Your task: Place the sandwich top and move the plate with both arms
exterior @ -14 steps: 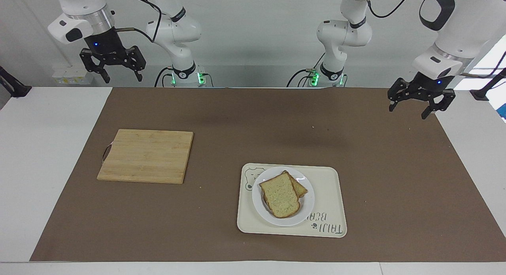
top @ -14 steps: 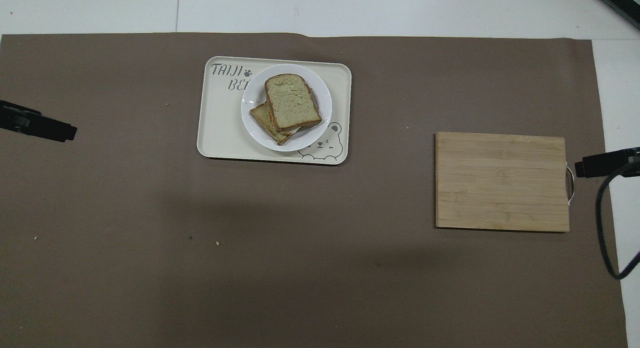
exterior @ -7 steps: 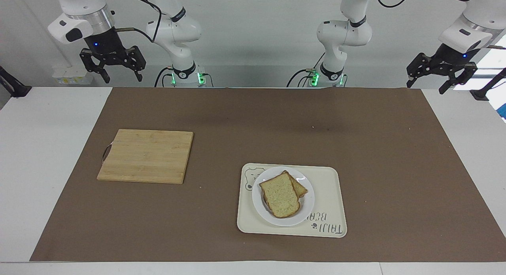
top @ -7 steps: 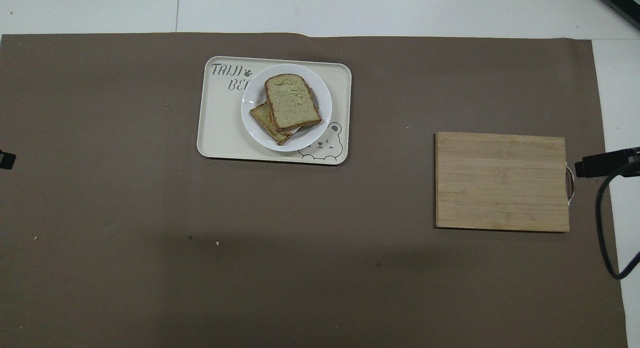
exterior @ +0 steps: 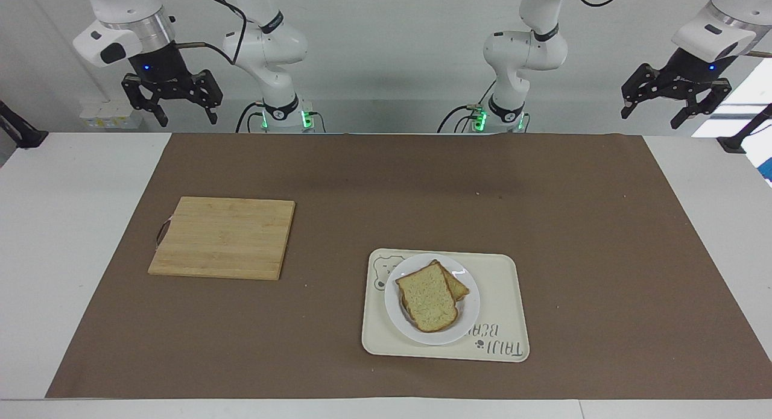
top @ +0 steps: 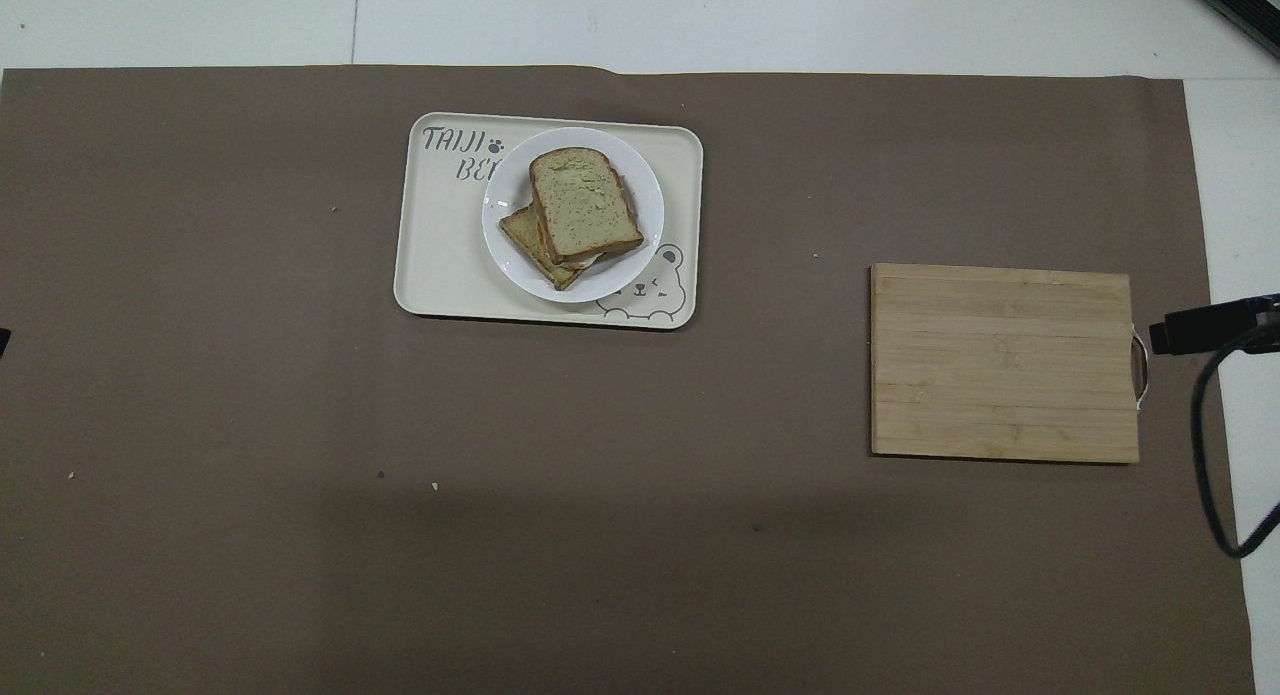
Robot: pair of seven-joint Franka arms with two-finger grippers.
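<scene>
Bread (exterior: pixel 427 297) tops sandwich on plate (exterior: pixel 470 324), on tray (exterior: pixel 505 286).

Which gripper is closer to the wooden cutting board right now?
The right gripper. It hangs open, raised above the robots' edge of the table at the cutting board's end. The left gripper is raised and open at the other end of the table.

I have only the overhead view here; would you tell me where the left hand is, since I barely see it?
Observer: The left hand hangs high at the left arm's end of the table, touching nothing.
Operator: Thank you. Is it open?
Observer: Yes, its fingers stand apart, with nothing between them.
Operator: And the right hand?
Observer: The right hand hangs about as high at the right arm's end, open and empty too.
</scene>
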